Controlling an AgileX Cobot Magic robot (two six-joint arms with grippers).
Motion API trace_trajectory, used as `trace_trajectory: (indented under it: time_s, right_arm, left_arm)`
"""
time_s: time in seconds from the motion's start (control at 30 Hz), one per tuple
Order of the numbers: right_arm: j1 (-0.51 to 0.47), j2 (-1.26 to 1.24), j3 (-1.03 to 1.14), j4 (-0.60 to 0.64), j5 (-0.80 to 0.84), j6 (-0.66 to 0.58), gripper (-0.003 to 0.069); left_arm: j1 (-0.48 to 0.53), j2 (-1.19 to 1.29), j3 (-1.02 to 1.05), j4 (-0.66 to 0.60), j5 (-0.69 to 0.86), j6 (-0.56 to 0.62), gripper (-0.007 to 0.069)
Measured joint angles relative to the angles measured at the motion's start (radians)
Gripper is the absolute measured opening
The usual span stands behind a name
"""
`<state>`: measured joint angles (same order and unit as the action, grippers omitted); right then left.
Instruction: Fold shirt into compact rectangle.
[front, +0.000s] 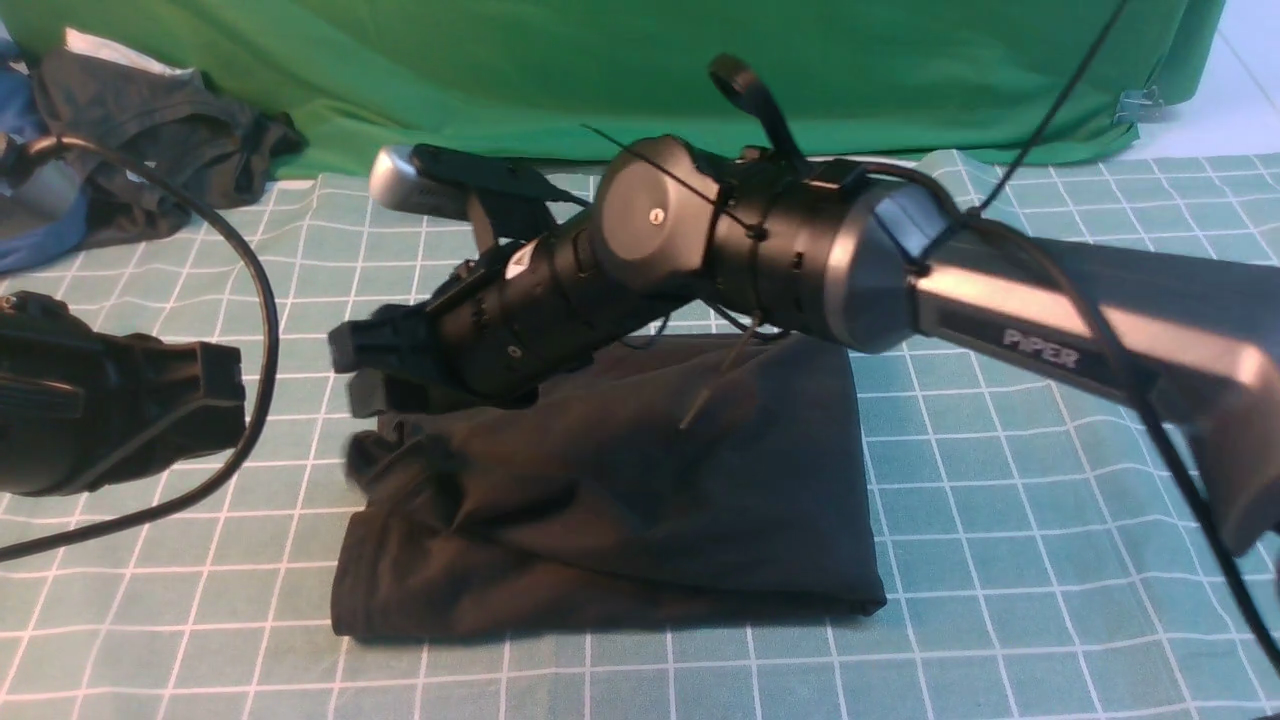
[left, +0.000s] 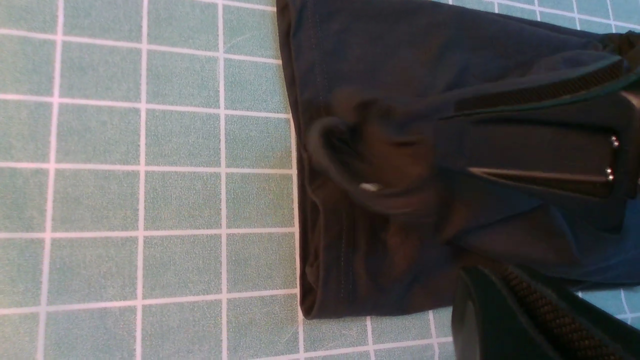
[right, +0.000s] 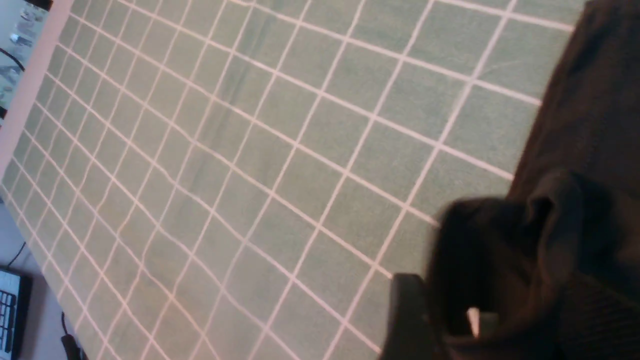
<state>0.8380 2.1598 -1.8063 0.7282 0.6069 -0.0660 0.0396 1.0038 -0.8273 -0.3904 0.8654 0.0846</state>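
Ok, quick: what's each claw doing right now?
Left claw: closed, nothing visibly held.
Right claw: open, over the shirt.

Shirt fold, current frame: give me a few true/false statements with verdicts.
1. The shirt lies folded on the checked tablecloth. True.
2. The right arm reaches over the shirt to its left side. True.
3. The left gripper clamps the shirt. False: it sits off the shirt's left edge, apart from it.
4. The green cloth covers the shirt. False: it hangs at the back, beyond the tablecloth.
5. A second dark garment lies at the back right. False: it lies at the back left.
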Motion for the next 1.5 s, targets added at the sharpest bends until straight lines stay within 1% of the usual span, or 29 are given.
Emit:
trace_trajectory:
  time_s: [0.03,0.1,0.13,0.17,0.2,0.27,0.33,0.37,0.4,0.43,0.5,0.67,0.8,0.87,0.9,0.93,1.0,1.1,1.17,1.2,1.27,1.33,1.43,1.5]
  right_arm:
    - [-0.003,0.002,-0.019,0.001,0.028,-0.024,0.0443]
    - [-0.009,0.002,-0.045,0.0,0.079,-0.059,0.0452]
    - [-0.019,-0.001,-0.088,-0.013,0.165,-0.116,0.0451]
    - [-0.03,-0.004,-0.11,-0.03,0.212,-0.139,0.0445]
    - [-0.042,-0.011,-0.141,-0.063,0.283,-0.16,0.0422]
    - [-0.069,-0.025,-0.185,-0.148,0.379,-0.173,0.0357]
    - [-0.102,-0.05,-0.217,-0.247,0.466,-0.172,0.0235]
    - [-0.122,-0.065,-0.227,-0.297,0.511,-0.171,0.0158]
    - [-0.143,-0.082,-0.231,-0.342,0.546,-0.167,0.0101]
    - [-0.163,-0.099,-0.231,-0.378,0.569,-0.162,0.0069]
    - [-0.198,-0.132,-0.218,-0.422,0.585,-0.154,0.0043]
    - [-0.257,-0.273,-0.073,-0.453,0.601,-0.16,0.0028]
    - [-0.26,-0.37,0.076,-0.459,0.599,-0.204,0.0026]
    - [-0.26,-0.408,0.143,-0.457,0.585,-0.214,0.0025]
    - [-0.26,-0.435,0.192,-0.457,0.568,-0.219,0.0025]
    - [-0.26,-0.442,0.212,-0.457,0.56,-0.221,0.0025]
    - [-0.26,-0.475,0.272,-0.457,0.522,-0.226,0.0025]
    - [-0.26,-0.499,0.333,-0.457,0.476,-0.228,0.0025]
    - [-0.26,-0.503,0.367,-0.457,0.456,-0.228,0.0025]
    - [-0.26,-0.503,0.369,-0.457,0.455,-0.228,0.0025]
    - [-0.26,-0.503,0.393,-0.456,0.434,-0.228,0.0023]
    - [-0.26,-0.503,0.402,-0.452,0.423,-0.228,0.0022]
    - [-0.26,-0.503,0.411,-0.45,0.409,-0.228,0.0022]
    - [-0.26,-0.503,0.412,-0.449,0.409,-0.228,0.0022]
  left_arm:
    - [0.0,0.0,0.006,0.007,0.004,0.0,0.0006]
    - [0.0,0.0,0.01,0.015,0.011,0.0,0.0006]
    - [0.0,0.0,0.013,0.026,0.024,0.0,0.0006]
    - [0.0,0.0,0.014,0.031,0.034,0.0,0.0006]
    - [0.0,0.0,0.014,0.036,0.042,0.0,0.0006]
    - [0.0,-0.001,0.014,0.039,0.048,-0.007,0.0006]
    - [0.0,-0.001,0.014,0.033,0.047,-0.011,0.0006]
    - [0.0,-0.001,0.014,0.027,0.045,-0.012,0.0006]
    - [0.0,-0.001,0.014,0.017,0.037,-0.015,0.0006]
    - [0.0,0.0,0.014,0.004,0.026,-0.017,0.0006]
    - [0.0,0.006,0.014,-0.03,0.008,0.003,0.0009]
    - [0.0,0.108,0.014,-0.151,-0.008,0.125,0.0035]
    - [0.0,0.24,0.002,-0.171,-0.021,0.187,0.0111]
    - [0.0,0.307,-0.021,-0.176,-0.025,0.21,0.0176]
    - [0.0,0.338,-0.036,-0.178,-0.028,0.215,0.0223]
    - [0.0,0.361,-0.049,-0.179,-0.03,0.217,0.0248]
    - [0.0,0.416,-0.087,-0.184,-0.036,0.228,0.034]
    - [0.0,0.465,-0.117,-0.201,-0.052,0.271,0.0441]
    - [0.0,0.5,-0.135,-0.235,-0.066,0.315,0.0502]
    - [0.0,0.503,-0.136,-0.237,-0.066,0.318,0.0502]
    - [-0.007,0.536,-0.144,-0.25,-0.079,0.344,0.0533]
    - [-0.023,0.563,-0.146,-0.244,-0.09,0.348,0.054]
    - [-0.068,0.597,-0.146,-0.217,-0.106,0.351,0.0537]
    - [-0.094,0.612,-0.146,-0.188,-0.124,0.316,0.0525]
